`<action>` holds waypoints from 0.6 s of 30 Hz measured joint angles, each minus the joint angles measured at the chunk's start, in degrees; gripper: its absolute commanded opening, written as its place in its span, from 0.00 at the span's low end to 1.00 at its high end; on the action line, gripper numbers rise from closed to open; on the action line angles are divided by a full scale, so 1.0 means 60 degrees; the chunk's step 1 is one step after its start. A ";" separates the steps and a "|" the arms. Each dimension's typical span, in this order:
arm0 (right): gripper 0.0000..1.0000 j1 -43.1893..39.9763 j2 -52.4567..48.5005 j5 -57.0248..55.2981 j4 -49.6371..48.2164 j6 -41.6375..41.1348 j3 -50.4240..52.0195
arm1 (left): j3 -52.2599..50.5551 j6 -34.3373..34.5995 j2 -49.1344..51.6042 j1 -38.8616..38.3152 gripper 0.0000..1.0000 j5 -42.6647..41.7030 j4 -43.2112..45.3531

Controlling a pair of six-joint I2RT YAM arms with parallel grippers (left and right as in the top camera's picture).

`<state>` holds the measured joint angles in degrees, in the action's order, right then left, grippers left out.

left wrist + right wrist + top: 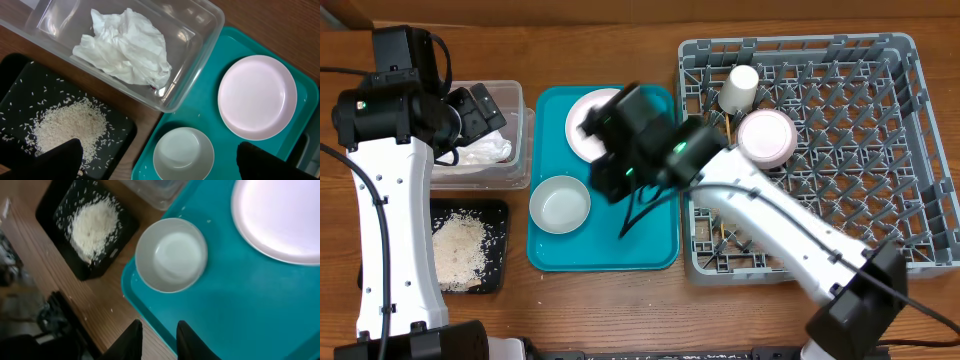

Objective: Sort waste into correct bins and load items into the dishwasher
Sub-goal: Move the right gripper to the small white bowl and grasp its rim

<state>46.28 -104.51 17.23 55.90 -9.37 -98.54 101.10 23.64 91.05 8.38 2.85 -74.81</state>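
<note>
Small whitish round bowl (171, 255): upright and empty at the 7 o'clock corner of the teal plastic serving tray (620, 250), which lies on the wooden desk (620, 315).
Round pale pink plate (595, 120): at the tray's 12 o'clock.
Right tool (160, 332): fingers slightly apart with nothing between them, just beyond the bowl's 6 o'clock in the wrist view.
Left tool (165, 160): fingers wide apart and empty.
Handling: the bowl is probably light, stiff, smooth-walled and apt to slip. Pinch the rim, one finger inside and one outside.
Bins: the crumpled white paper napkin (125, 47) lies in the clear rectangular plastic tub (200, 35). The loose white rice grains (70, 127) lie in the shallow black tray (15, 75).
Hidden: the right arm covers the tray's centre overhead. The chopsticks and the sauce packet are not clearly made out.
</note>
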 measured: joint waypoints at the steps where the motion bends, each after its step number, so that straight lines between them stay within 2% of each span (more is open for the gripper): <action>1: 0.26 0.0277 -0.0055 -0.0175 -0.0095 0.0033 0.0000 | 0.0000 0.0000 0.0000 0.0000 1.00 0.0000 0.0000; 7: 0.32 0.1719 -0.0732 -0.1144 -0.0561 0.0495 0.0000 | 0.0000 0.0000 0.0000 0.0000 1.00 0.0000 0.0000; 11: 0.40 0.2470 -0.1504 -0.1934 -0.1151 0.1104 0.0000 | 0.0000 0.0000 0.0000 0.0000 1.00 0.0000 0.0000; 13: 0.46 0.2677 -0.1851 -0.2193 -0.1410 0.1366 0.0000 | 0.0000 0.0000 0.0000 0.0000 1.00 0.0000 0.0000; 18: 0.50 0.2867 -0.2827 -0.2699 -0.2146 0.2025 0.0015 | 0.0000 0.0000 0.0000 -0.0004 1.00 0.0000 0.0000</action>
<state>63.48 -121.47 1.04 43.03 2.79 -98.45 101.10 23.64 91.05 8.36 2.85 -74.81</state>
